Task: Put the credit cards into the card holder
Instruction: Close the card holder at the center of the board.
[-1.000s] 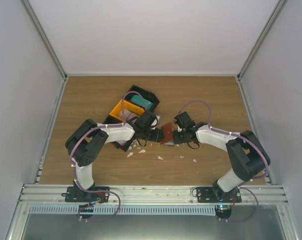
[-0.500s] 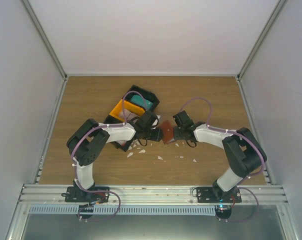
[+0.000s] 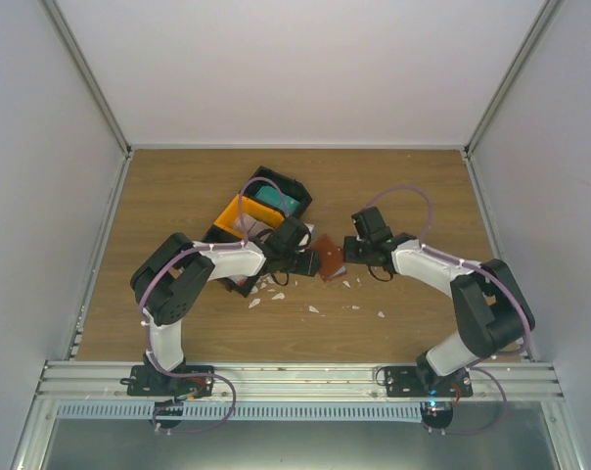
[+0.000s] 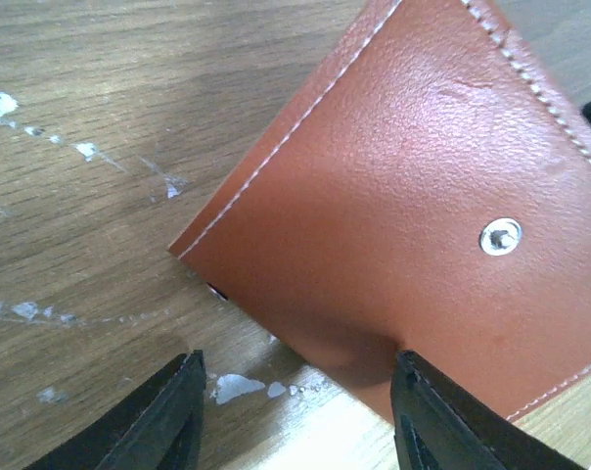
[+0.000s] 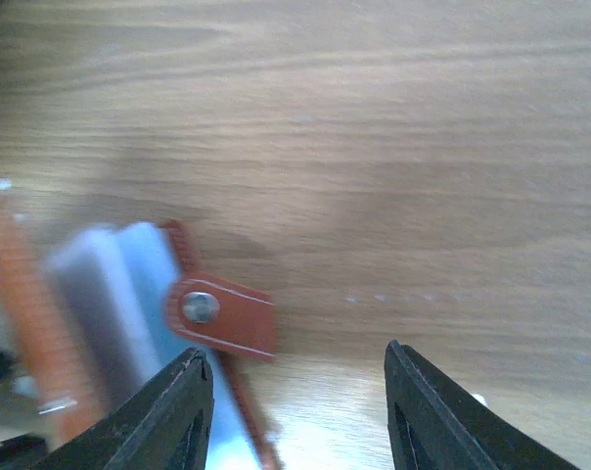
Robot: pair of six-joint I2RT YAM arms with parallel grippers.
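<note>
From above, the card holder (image 3: 327, 258) lies on the wooden table (image 3: 178, 196) between the two claws. It is turned at a slant to the table's edges, with one corner pointing toward the arms' bases. It is too small here to tell its long axis. The left gripper (image 3: 309, 262) is right at the holder's left side and the right gripper (image 3: 347, 253) at its right side. Beyond the holder and to its left stands a black bin (image 3: 297, 186), with an orange bin (image 3: 233, 214) against it. White scraps (image 3: 313, 309) are scattered on the near side of the holder.

The left wrist camera shows the holder's reddish-brown outer face filling the upper right, with a metal snap stud (image 4: 500, 236) on it. One corner points left, and the white-stitched edges run diagonally away from that corner. The face looks close to square and the picture's border cuts it off, so I cannot tell its long axis. The left gripper (image 4: 297, 364) has its jaws apart with bare wood between them. The holder's lower edge reaches the right-hand finger (image 4: 442, 421), but nothing is pinched.

The right wrist camera shows the holder (image 5: 22, 323), blurred, at the lower left. Its closing tab (image 5: 222, 313) points right. Pale credit cards (image 5: 119, 284) stand in its opening, their edges running diagonally. The right gripper (image 5: 295, 351) is spread wide to the right of the tab and clamps nothing.
</note>
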